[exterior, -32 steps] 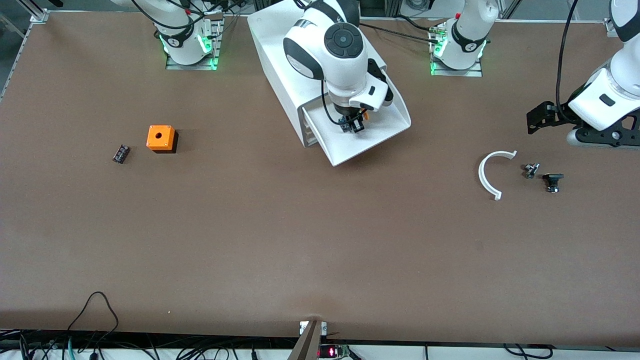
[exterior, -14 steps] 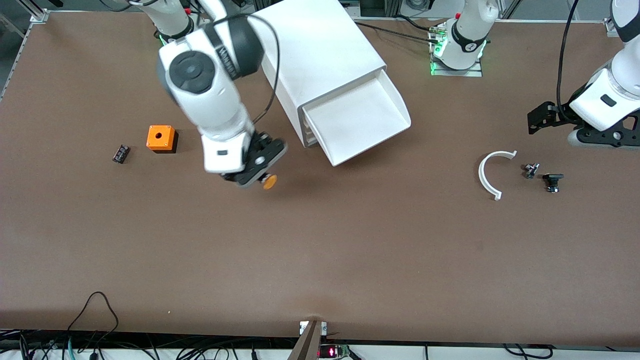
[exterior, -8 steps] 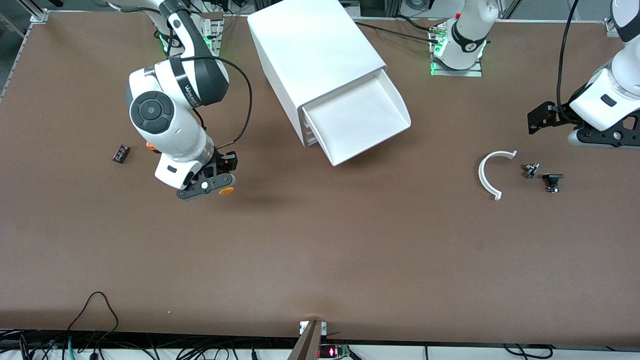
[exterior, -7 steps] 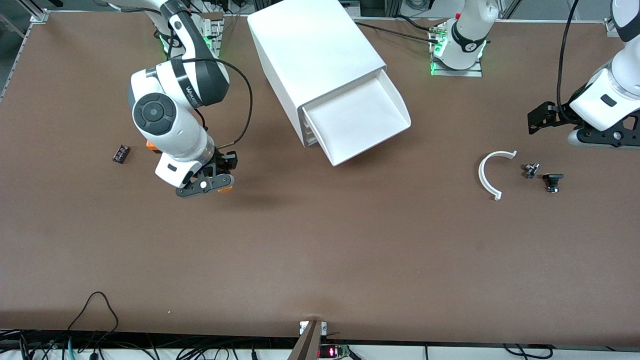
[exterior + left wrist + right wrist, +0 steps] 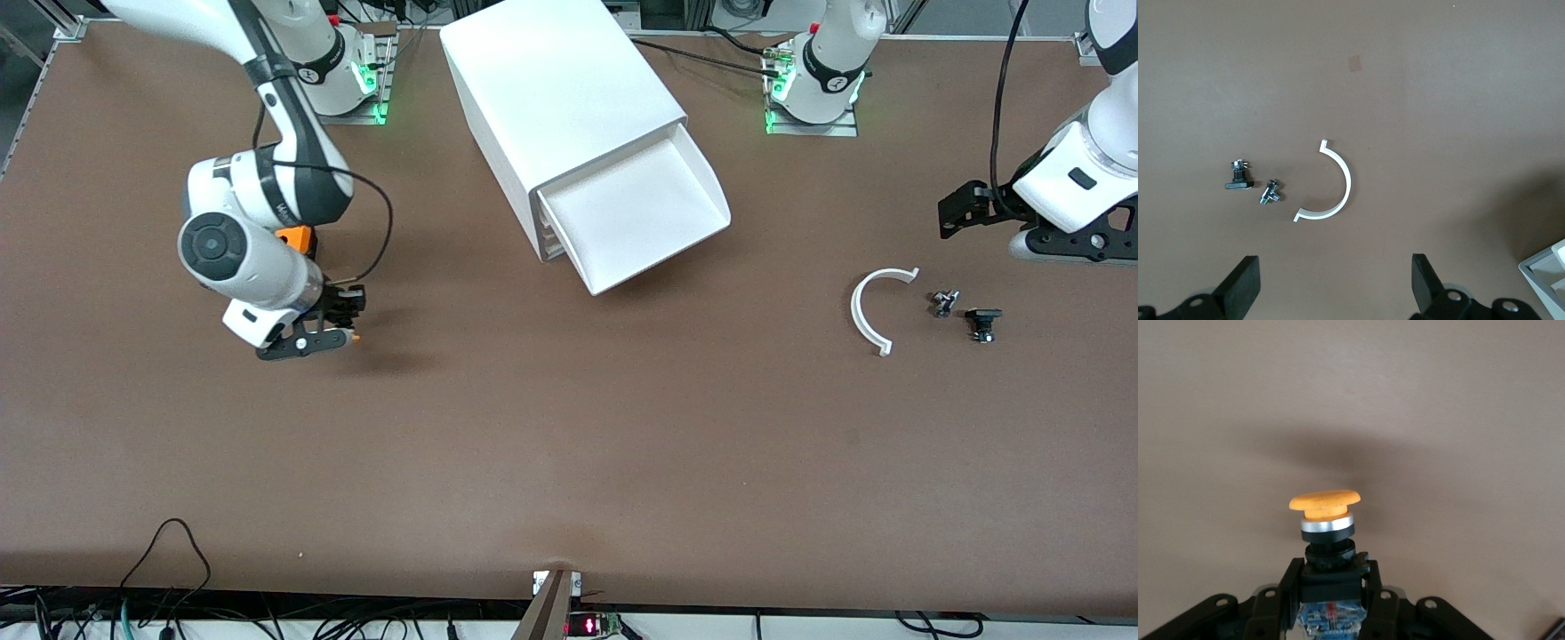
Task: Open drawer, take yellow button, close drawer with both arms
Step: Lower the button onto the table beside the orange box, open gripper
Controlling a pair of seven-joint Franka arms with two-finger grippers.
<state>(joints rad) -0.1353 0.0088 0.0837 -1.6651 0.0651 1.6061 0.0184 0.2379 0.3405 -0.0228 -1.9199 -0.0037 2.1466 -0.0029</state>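
Button: the button (image 5: 1325, 540) is clamped by its black body between the fingers of the right pincer (image 5: 333, 331), its orange cap projecting past the fingertips; in the front view only a sliver of orange is seen at the pincer's tip.
Right pincer: closed on the button and held over bare counter (image 5: 569, 444), toward the right arm's end, with a shadow cast on the surface beneath it.
Drawer: the drawer (image 5: 636, 218), uppermost in the white cabinet (image 5: 556, 84), is seen pulled out and nothing is visible in it.
Left pincer: the left pincer (image 5: 1331, 293) is held with its fingers wide apart over the counter at the left arm's end, nothing between them; that arm is waiting.
Orange cube: the orange cube (image 5: 298, 236) is partly hidden under the right arm's wrist, farther from the front camera than the held button.
Loose parts: a white curved clip (image 5: 876, 311), a small metal piece (image 5: 943, 302) and a small black part (image 5: 982, 322) are laid near one another on the counter, near the left pincer.
Obstructions: the counter under the held button is shown bare.
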